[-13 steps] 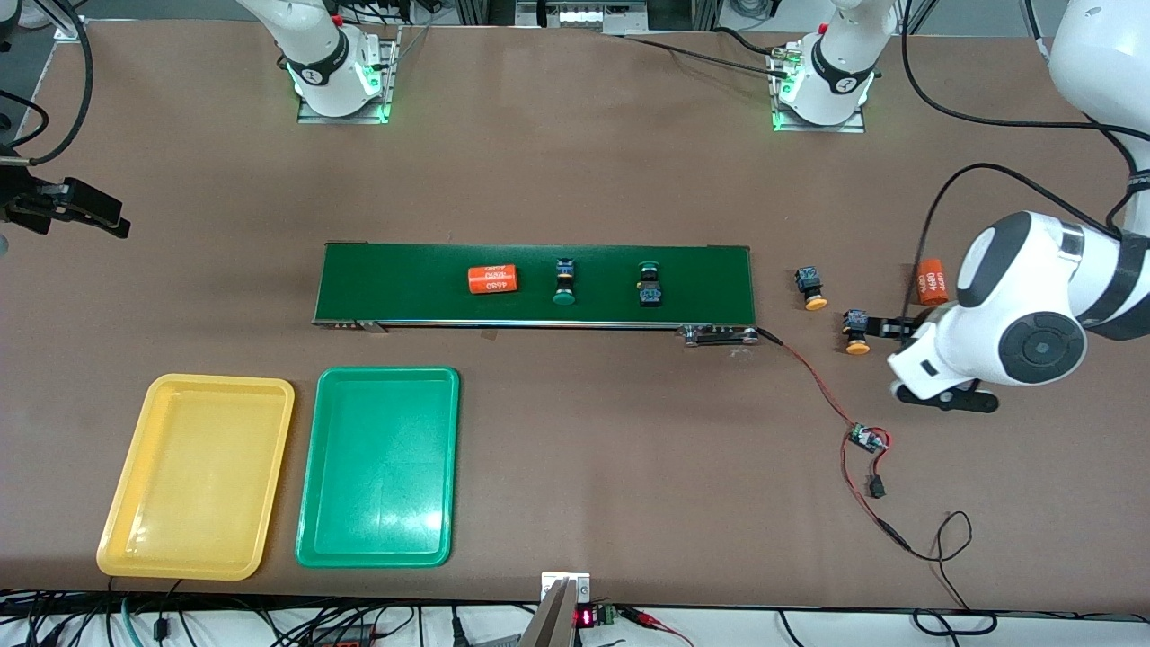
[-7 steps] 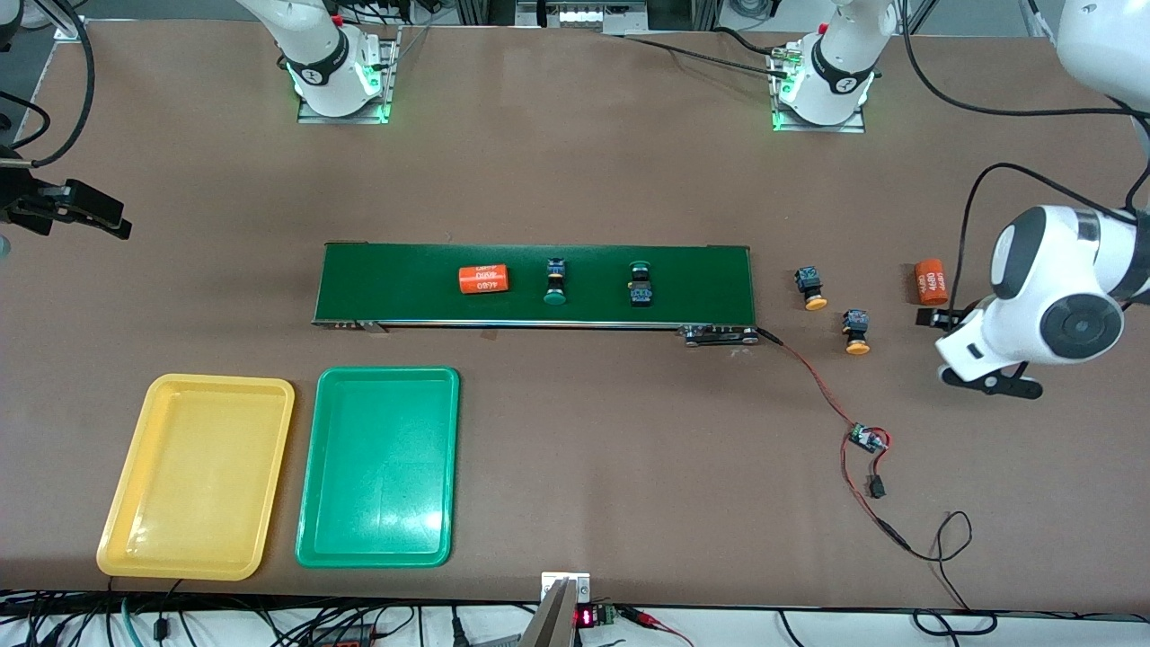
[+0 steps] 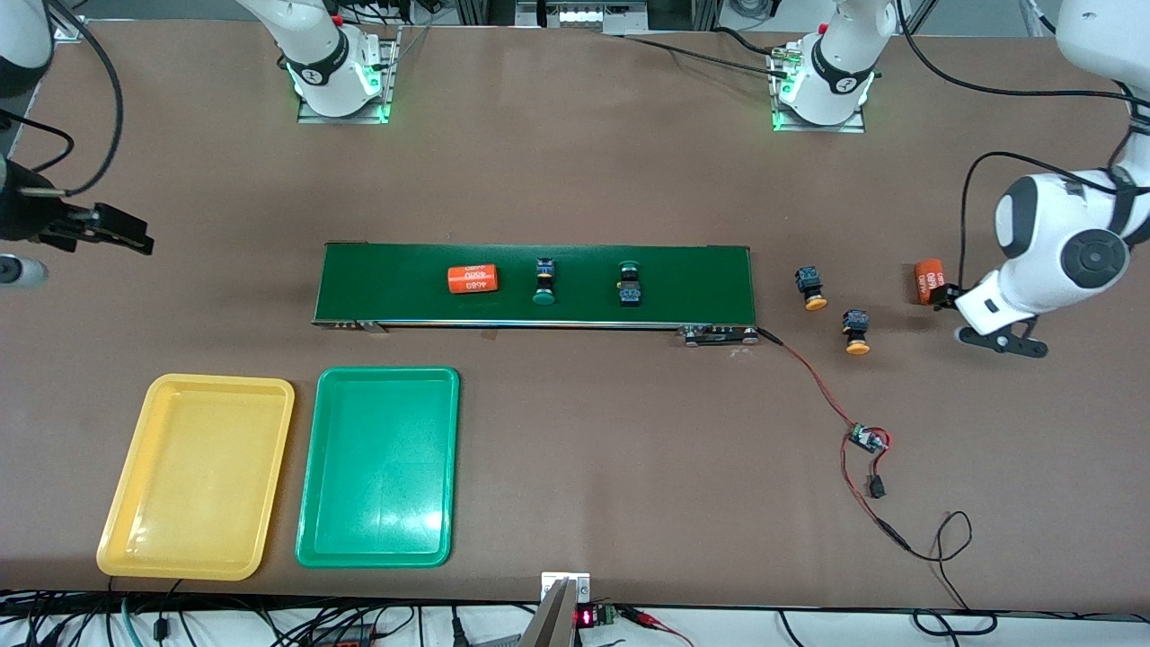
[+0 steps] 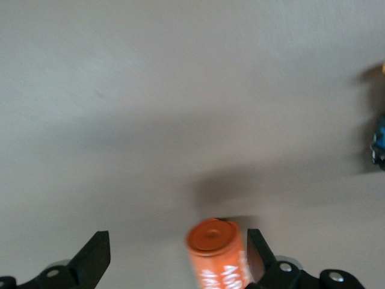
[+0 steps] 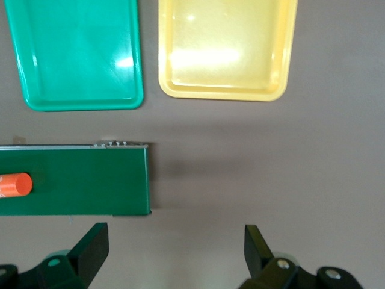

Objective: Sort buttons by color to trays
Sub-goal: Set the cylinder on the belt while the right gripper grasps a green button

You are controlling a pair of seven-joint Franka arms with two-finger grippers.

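- The left hand [image 3: 945, 299] is seen low over the table [image 3: 575, 180] at the left arm's end, fingers spread wide and nothing gripped; in its wrist view an orange cylinder [image 4: 218, 253] lies just beside one finger, not clamped.
- The two yellow-capped buttons, one [image 3: 810, 288] farther from the front camera and one [image 3: 856, 331] nearer, are found on the bare table between that hand and the conveyor belt [image 3: 535, 285]; they lie toward the belt from the hand, so the left arm is judged far the nearer.
- Each of these buttons is laid on its side, long axis running roughly toward the front camera, cap at the near end, black-and-blue body at the other.
- Two green-capped buttons [image 3: 544, 281] [image 3: 629, 282] are carried on the belt beside a second orange cylinder [image 3: 473, 279].
- The right hand [image 3: 112, 232] is held open and empty over the table at the right arm's end, already moving in toward the belt.
- The yellow tray [image 3: 196, 476] and green tray [image 3: 377, 467] are seen side by side, both empty, nearer the front camera than the belt; nothing is sorted yet.
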